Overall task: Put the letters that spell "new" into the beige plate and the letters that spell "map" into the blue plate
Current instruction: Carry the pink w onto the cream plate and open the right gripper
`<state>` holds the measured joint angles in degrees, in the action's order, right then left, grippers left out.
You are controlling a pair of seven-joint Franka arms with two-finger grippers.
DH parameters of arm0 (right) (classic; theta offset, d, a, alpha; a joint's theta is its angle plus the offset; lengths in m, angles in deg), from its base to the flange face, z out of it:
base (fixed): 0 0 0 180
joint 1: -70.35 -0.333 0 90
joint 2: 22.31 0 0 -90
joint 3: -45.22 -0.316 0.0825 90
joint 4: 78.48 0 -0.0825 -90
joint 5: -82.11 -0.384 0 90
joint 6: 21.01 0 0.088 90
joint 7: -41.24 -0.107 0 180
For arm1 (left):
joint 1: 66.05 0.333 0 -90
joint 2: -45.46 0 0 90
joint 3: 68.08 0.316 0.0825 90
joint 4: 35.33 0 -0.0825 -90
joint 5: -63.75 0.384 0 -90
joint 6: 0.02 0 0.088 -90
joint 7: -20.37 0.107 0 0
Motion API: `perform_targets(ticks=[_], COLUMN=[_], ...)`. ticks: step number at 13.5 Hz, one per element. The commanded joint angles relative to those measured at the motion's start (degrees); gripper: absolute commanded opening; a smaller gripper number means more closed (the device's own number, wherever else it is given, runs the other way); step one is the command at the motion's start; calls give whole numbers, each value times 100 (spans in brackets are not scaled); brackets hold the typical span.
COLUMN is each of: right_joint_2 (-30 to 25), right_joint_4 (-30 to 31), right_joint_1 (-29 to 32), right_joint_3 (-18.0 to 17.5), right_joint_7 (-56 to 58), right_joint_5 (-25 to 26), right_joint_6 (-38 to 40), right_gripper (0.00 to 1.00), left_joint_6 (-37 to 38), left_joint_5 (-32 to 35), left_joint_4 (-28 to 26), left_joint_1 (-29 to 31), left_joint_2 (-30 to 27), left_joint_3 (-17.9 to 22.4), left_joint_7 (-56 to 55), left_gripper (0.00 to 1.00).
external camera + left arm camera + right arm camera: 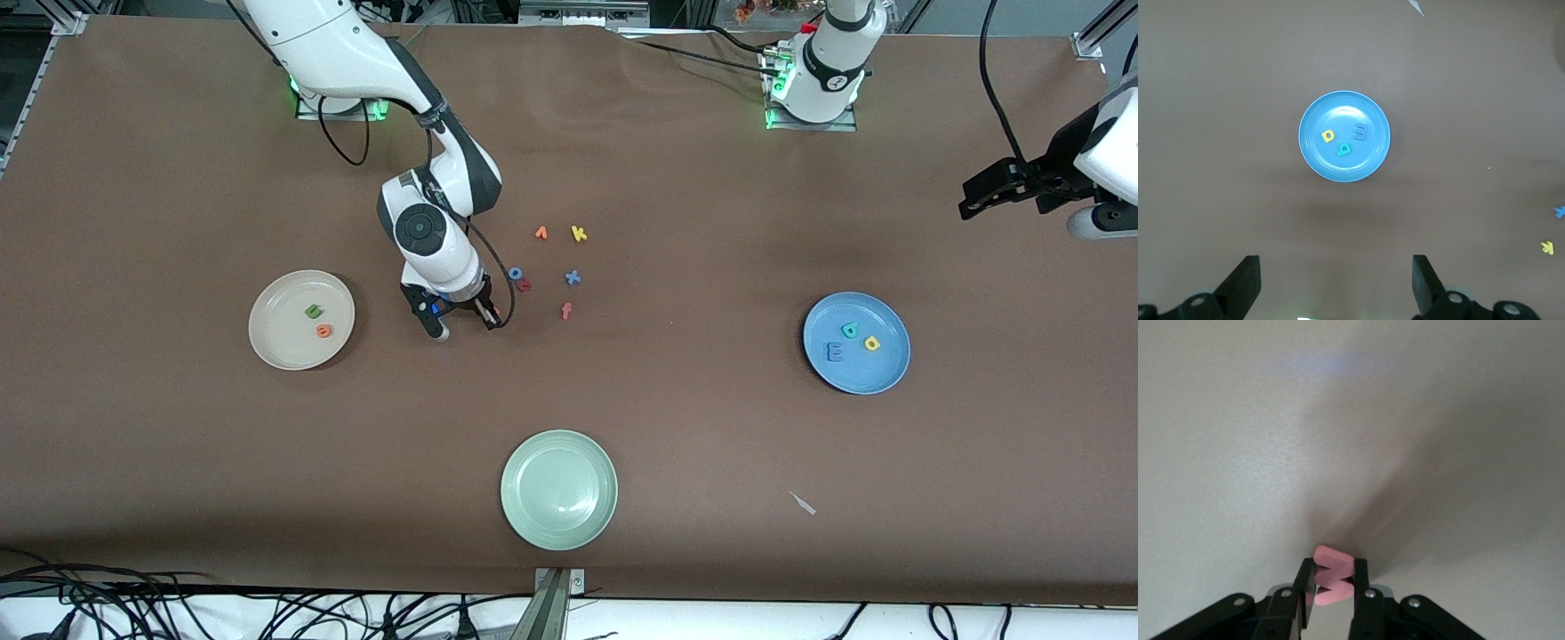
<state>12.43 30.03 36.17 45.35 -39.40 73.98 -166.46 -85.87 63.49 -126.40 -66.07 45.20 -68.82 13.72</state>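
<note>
- My right gripper [1333, 583], frame centre, pinches the w [1331, 581]; lift straight, carry level to the beige plate [267, 342].
- Left gripper [1337, 283] waits wide open.

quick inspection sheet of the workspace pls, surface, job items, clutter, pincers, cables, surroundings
surface: brown table, small pale scrap lying on it.
job's things: beige plate holds green n and orange e; blue plate holds blue m, teal p, yellow a; pink w is in the right pincer.
clutter: pale green plate; loose letters mid-table, among them yellow k, orange v, red-orange f.
grippers: right pincer shut on the w, low over the table beside the loose letters; left pincer open, waiting high over the left arm's end.
cables: tangle along the table edge nearest the front camera; a black cable loops from the right arm.
surroundings: metal rails and equipment past the far edge, white floor past the near one.
</note>
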Motion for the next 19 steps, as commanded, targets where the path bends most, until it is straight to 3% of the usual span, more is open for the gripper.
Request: perform_targets(ticks=[1,4,9,14,18,19], right_joint_2=[-203,-502,-845,-635,-380,-345], right_joint_4=[-199,-173,-85,-128,-155,-155], right_joint_1=[-10,-10,-10,121,648,693], right_joint_3=[215,575,1515,2263,2343,2343], right_joint_7=[800,2223,4660,6179,7237,7299], right_joint_5=[126,127,127,127,109,109], right_joint_6=[769,1736,2924,2978,2733,2680], right_gripper=[0,0,0,0,1,16], left_joint_6=[147,155,155,155,155,147], left_joint_5=[-97,-97,-97,-97,-106,-106], left_joint_4=[213,213,213,213,213,221], left_joint_1=[19,28,28,28,11,2], left_joint_2=[96,96,96,96,105,105], left_joint_3=[4,4,4,4,4,4], left_joint_7=[-56,-56,-56,-56,-56,-47], left_gripper=[100,100,100,100,100,100])
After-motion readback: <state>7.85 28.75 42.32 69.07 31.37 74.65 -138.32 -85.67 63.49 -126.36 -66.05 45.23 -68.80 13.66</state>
